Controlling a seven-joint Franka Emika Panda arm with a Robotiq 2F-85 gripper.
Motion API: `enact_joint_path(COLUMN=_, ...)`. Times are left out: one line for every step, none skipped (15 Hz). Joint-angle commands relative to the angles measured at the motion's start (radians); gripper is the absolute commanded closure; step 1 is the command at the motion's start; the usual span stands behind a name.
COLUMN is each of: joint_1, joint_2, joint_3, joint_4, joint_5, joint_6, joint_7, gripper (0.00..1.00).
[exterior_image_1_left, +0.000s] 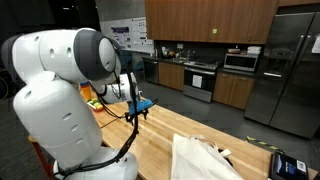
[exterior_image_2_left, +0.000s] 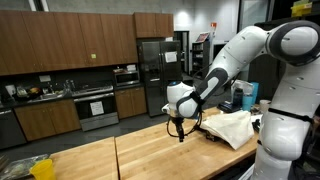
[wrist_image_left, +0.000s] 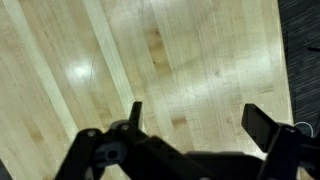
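My gripper (wrist_image_left: 198, 118) hangs open above the bare wooden countertop (wrist_image_left: 190, 60), with nothing between its two black fingers (wrist_image_left: 262, 125). In both exterior views the gripper (exterior_image_2_left: 179, 131) points down a little above the butcher-block counter (exterior_image_2_left: 150, 150), held out from the white arm (exterior_image_1_left: 60, 90). A crumpled white cloth or bag (exterior_image_2_left: 235, 128) lies on the counter some way from the gripper (exterior_image_1_left: 138, 112), and shows again as a white bag (exterior_image_1_left: 200, 158) near the front. The gripper touches nothing.
A yellow object (exterior_image_2_left: 42, 168) sits at a corner of the counter. A dark device (exterior_image_1_left: 287, 165) rests on the counter's edge. Behind are kitchen cabinets, an oven (exterior_image_2_left: 96, 105) and a steel refrigerator (exterior_image_1_left: 285, 65). A blue piece is fixed to the gripper's mount.
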Motion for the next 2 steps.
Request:
enact_joint_path(joint_1=-0.027, joint_2=-0.001, joint_3=0.028, joint_4=0.001, joint_5=0.009, joint_6=-0.001, joint_7=-0.006, gripper=0.00)
enact_joint_path(joint_1=-0.027, joint_2=-0.001, joint_3=0.028, joint_4=0.001, joint_5=0.009, joint_6=-0.001, joint_7=-0.006, gripper=0.00)
